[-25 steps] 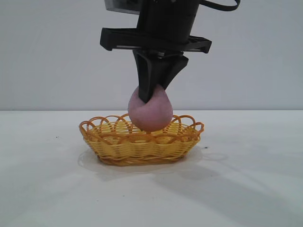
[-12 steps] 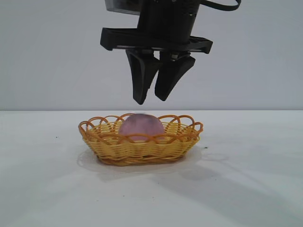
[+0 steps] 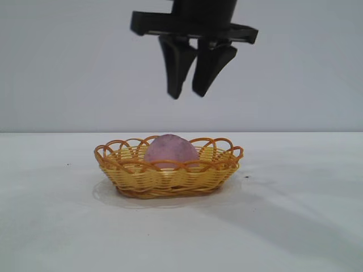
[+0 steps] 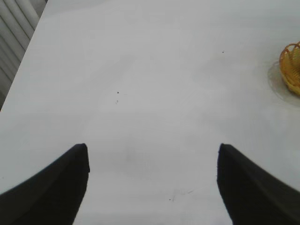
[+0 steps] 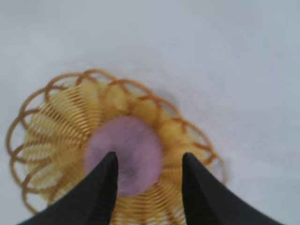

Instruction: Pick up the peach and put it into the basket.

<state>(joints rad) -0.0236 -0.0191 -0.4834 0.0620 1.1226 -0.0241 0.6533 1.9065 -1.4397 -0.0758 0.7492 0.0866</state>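
Note:
The pinkish-purple peach (image 3: pixel 169 150) lies inside the yellow woven basket (image 3: pixel 136 175) with the orange looped rim, its top showing above the rim. My right gripper (image 3: pixel 188 93) hangs well above it, open, with nothing between its fingers. Seen from the right wrist, the peach (image 5: pixel 129 150) sits in the middle of the basket (image 5: pixel 51 136) under my right gripper (image 5: pixel 149 160). My left gripper (image 4: pixel 152 152) is off to the side over bare table, open and holding nothing; only an edge of the basket (image 4: pixel 290 68) shows in its view.
The white table (image 3: pixel 295 215) stretches all round the basket, against a plain grey wall. A ribbed white surface (image 4: pixel 14 28) lies beyond the table's edge in the left wrist view.
The right gripper let go of the peach, which dropped into the basket. Its fingers spread apart and it rose higher above the basket.

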